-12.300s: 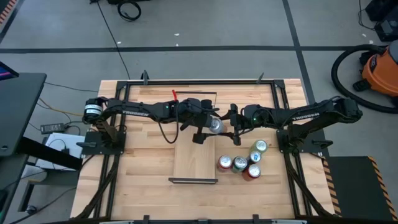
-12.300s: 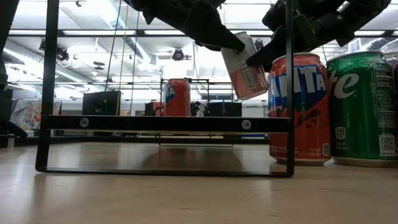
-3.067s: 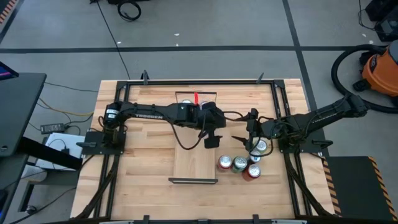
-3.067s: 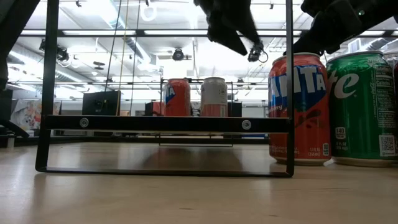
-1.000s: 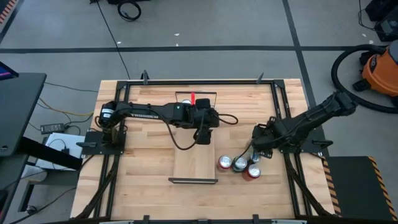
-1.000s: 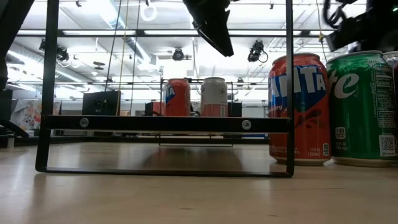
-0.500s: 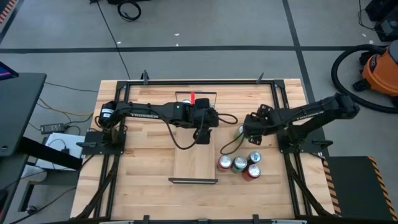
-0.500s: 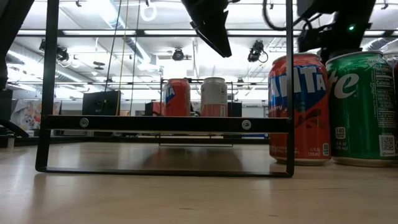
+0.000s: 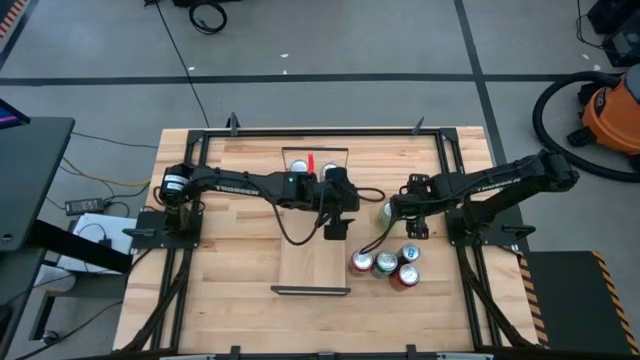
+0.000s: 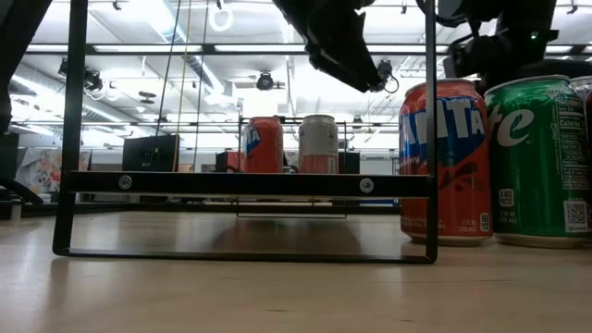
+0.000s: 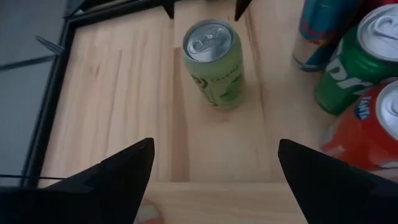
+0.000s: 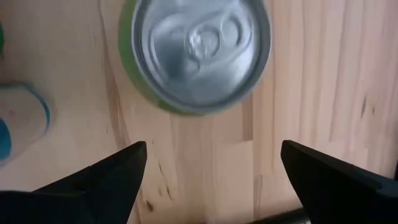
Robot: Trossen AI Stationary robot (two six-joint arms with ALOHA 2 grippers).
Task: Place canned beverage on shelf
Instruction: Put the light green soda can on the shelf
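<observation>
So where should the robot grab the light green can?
By its round side wall, from straight above. The light green can stands upright, lid up, apart from the other cans, and the right gripper hangs over it with fingers open.

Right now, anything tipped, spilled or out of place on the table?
Nothing stands out. The light green can stands upright on the tabletop beside the shelf, just ahead of the open right hand. The left hand is open over the shelf. The can cluster is upright, with no spill visible.

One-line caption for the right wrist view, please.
Right gripper open, looking down on an upright green can standing on the wooden tabletop.
</observation>
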